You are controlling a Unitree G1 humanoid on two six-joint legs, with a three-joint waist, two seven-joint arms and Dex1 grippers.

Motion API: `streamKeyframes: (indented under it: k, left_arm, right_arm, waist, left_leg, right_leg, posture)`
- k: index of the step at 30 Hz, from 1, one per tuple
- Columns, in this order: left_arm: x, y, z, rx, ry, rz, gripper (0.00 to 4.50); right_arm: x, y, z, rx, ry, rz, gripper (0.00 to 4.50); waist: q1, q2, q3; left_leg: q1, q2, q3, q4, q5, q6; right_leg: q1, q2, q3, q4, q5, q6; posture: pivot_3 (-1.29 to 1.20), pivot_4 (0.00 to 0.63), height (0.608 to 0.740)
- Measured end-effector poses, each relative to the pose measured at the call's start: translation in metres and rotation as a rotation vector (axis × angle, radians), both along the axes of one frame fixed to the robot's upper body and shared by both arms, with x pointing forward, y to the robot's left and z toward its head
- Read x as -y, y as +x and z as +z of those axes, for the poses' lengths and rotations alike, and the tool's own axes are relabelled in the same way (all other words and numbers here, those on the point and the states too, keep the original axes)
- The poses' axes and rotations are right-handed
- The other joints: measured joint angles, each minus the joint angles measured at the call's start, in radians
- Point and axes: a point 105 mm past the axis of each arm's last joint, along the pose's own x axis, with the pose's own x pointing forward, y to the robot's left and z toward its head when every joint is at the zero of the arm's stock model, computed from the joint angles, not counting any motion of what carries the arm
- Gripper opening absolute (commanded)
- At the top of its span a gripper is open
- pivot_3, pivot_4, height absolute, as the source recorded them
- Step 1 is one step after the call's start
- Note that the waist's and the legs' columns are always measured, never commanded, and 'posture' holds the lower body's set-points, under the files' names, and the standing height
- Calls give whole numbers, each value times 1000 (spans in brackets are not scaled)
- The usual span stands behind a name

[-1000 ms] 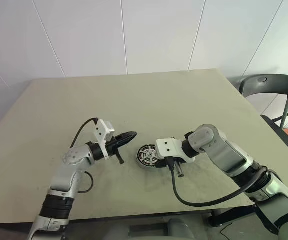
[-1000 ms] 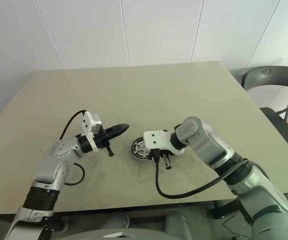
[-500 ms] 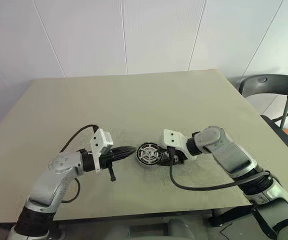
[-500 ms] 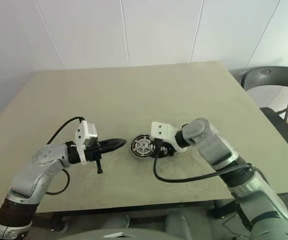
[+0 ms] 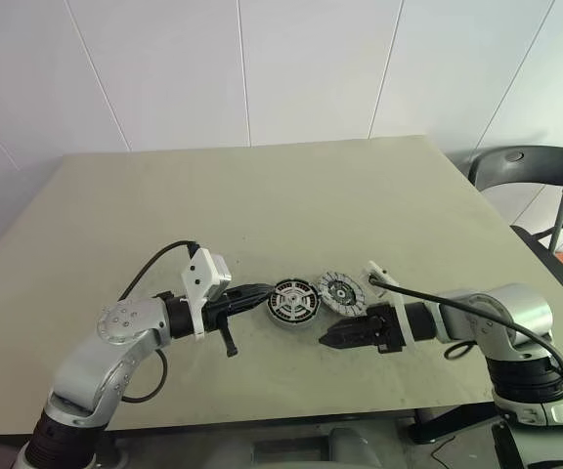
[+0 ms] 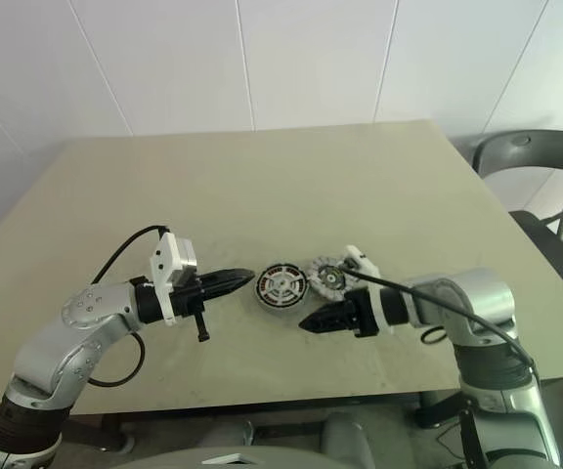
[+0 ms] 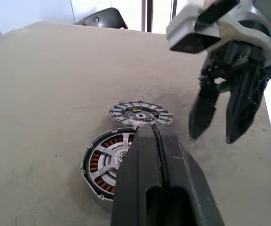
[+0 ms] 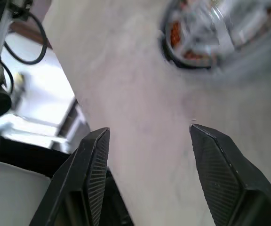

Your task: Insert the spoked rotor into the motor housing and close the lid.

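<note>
My left gripper is pinched tight, tip beside the motor housing. My right gripper gapes empty — the lid lies free, mid-frame.

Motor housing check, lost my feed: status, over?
Left gripper shut, empty. Right gripper open, empty. Motor housing on table, rotor seated; lid lying beside it, not on. Nothing in the way.
</note>
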Motion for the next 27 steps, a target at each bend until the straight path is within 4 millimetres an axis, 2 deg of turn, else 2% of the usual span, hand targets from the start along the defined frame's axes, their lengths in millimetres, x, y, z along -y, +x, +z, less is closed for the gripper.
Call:
streamKeyframes:
  k: [5, 8, 13, 17, 22, 27]
  left_arm:
    - [-3, 4, -3, 1, -3, 9, 0]
    - [-3, 4, -3, 10, -5, 6, 0]
    - [-4, 5, -4, 18, -2, 8, 0]
    - [-5, 6, -6, 10, -1, 10, 0]
    - [-5, 6, -7, 6, 0, 10, 0]
    - [-4, 9, -7, 6, 2, 8, 0]
  right_arm:
    - [9, 12, -11, -61, -3, -150, 2875]
    - [8, 20, -22, -105, -2, -257, 2875]
    - [8, 29, -25, -142, 14, -369, 2875]
    - [9, 37, -25, -168, 37, -448, 2875]
    - [19, 56, -17, -166, 58, -576, 2875]
    - [16, 64, -9, -153, 95, -605, 2875]
  waist:
    - [-1, 1, 1]
    - [-1, 1, 1]
    - [-1, 1, 1]
    - [-2, 2, 1]
    - [-2, 3, 1]
    - [-6, 5, 2]
  left_leg:
    - [2, 3, 6, 0, 0, 1]
    - [2, 4, 7, 0, 0, 1]
    - [2, 4, 7, 0, 0, 1]
    - [3, 5, 8, 1, 0, 1]
    - [3, 8, 9, 1, 0, 1]
    - [3, 9, 9, 0, 0, 1]
  right_leg:
    - [0, 0, 1, 0, 0, 0]
    - [-1, 0, 2, 0, 1, -1]
    - [0, 0, 2, -1, 1, -2]
    - [0, 1, 2, -1, 0, -1]
    - [0, 4, 2, -1, 1, -1]
    - [-1, 6, 2, -1, 4, -5]
  posture:
    - [0, 0, 740]
    - [0, 0, 740]
    - [0, 0, 740]
    - [0, 0, 740]
    - [0, 0, 740]
    - [0, 0, 740]
